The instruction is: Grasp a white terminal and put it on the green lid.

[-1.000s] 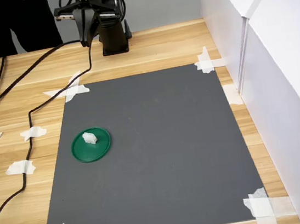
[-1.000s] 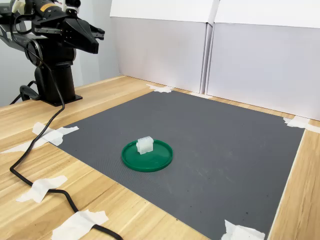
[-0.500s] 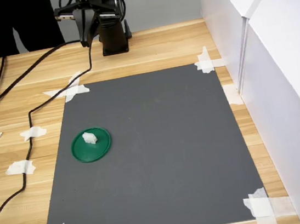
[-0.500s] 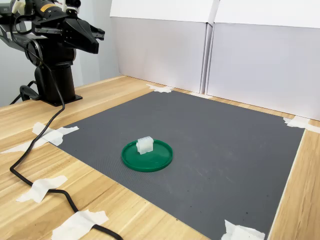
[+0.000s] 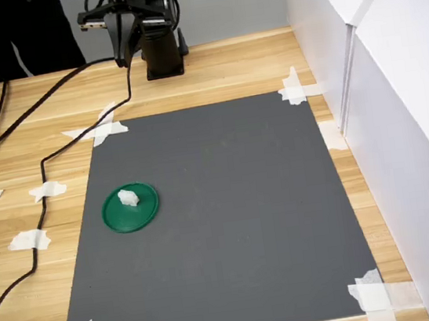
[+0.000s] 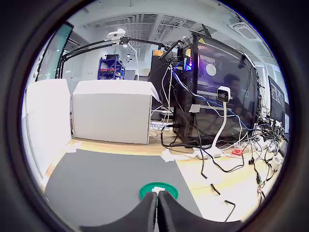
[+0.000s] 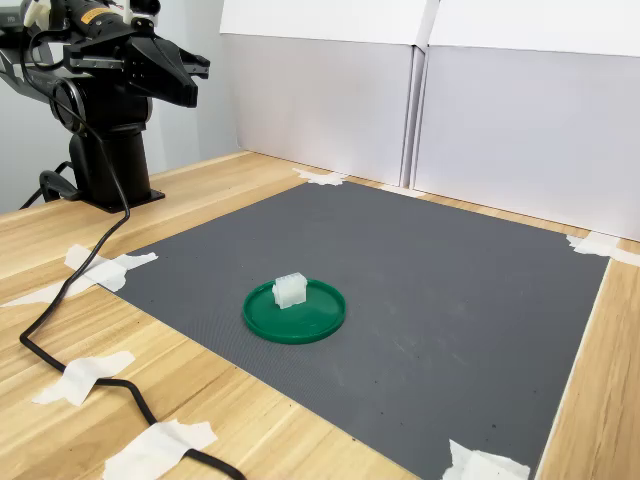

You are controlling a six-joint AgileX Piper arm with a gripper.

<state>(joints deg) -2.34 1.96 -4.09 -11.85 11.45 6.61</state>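
Observation:
The white terminal [image 5: 128,196] [image 7: 290,290] rests on the green lid [image 5: 144,211] [image 7: 318,320], near its middle, on the dark mat toward the first exterior view's left. In the wrist view the green lid [image 6: 166,188] and the white terminal [image 6: 157,190] show small, just beyond the fingertips. My gripper [image 5: 120,53] [image 7: 200,70] [image 6: 157,203] is shut and empty, raised high by the arm's base, far from the lid. Its two fingers touch along their length in the wrist view.
A grey mat [image 5: 229,214] is taped to the wooden table with white tape scraps [image 5: 100,130]. A black cable [image 5: 41,163] runs from the arm across the table at the first exterior view's left. White panels [image 5: 376,68] wall off the right side. A dark-clothed person [image 5: 16,32] stands behind the table.

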